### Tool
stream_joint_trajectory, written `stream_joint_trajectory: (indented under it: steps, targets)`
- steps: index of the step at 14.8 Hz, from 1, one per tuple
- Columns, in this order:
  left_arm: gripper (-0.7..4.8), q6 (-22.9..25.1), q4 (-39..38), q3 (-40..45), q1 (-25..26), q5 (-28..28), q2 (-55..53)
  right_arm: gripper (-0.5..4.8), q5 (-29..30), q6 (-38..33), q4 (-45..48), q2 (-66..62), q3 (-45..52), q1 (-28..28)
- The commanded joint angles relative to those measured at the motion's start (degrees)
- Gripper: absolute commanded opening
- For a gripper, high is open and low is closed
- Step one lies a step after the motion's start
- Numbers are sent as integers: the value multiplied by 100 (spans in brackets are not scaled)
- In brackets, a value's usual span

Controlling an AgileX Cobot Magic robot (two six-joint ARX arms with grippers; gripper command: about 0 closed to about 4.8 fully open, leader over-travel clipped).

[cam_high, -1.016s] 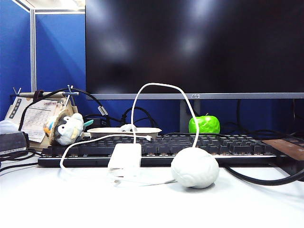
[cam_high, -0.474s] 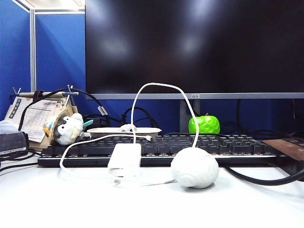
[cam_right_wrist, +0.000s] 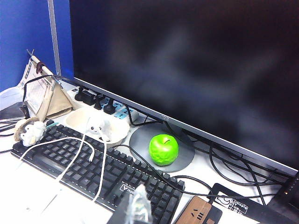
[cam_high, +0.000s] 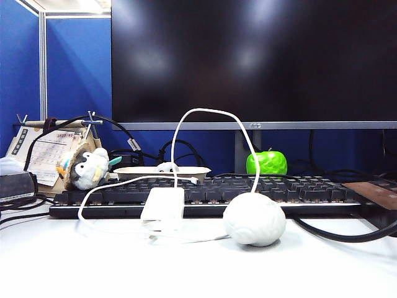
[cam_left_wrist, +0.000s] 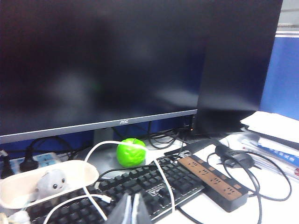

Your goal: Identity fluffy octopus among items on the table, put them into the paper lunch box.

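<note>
left wrist view shows the fluffy octopus (cam_left_wrist: 50,183) already sitting inside the paper lunch box (cam_left_wrist: 86,169). left gripper (cam_left_wrist: 131,211) and right gripper (cam_right_wrist: 138,208) are both closed, empty; best keep them clear of the charger cable (cam_left_wrist: 161,175).

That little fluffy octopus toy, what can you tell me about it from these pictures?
The fluffy octopus is a small pale grey-white plush with a round head and tiny black eyes. It sits upright inside the paper lunch box, an off-white tray behind the keyboard, with only its head and face showing above the rim. Its tentacles are hidden by the tray wall. A white cable runs over the rim close beside it. Neither tool touches it.
</note>
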State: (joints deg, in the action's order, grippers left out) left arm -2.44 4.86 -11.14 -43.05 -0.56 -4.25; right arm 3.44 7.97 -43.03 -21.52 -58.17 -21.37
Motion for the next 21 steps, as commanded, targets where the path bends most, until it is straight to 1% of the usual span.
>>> stream_joint_trajectory:
  steps: [1,6,10,12,16,18,21]
  targets:
    - [25,4,127,153,2,76,2,-6,-11,-9,66,9,-17,4]
    - [25,7,201,352,2,74,2,-6,-11,-9,66,9,-17,4]
    - [25,-35,470,789,2,63,107,-6,-11,-9,66,9,-17,4]
    - [25,-57,468,811,4,55,186,-6,-11,-9,66,9,-17,4]
    - [25,46,479,927,7,-181,393,-6,-11,-9,66,9,-17,4]
    - [25,24,575,1071,9,-199,409,-6,-11,-9,66,9,-17,4]
    - [25,50,577,1071,9,-205,409,-6,-11,-9,66,9,-17,4]
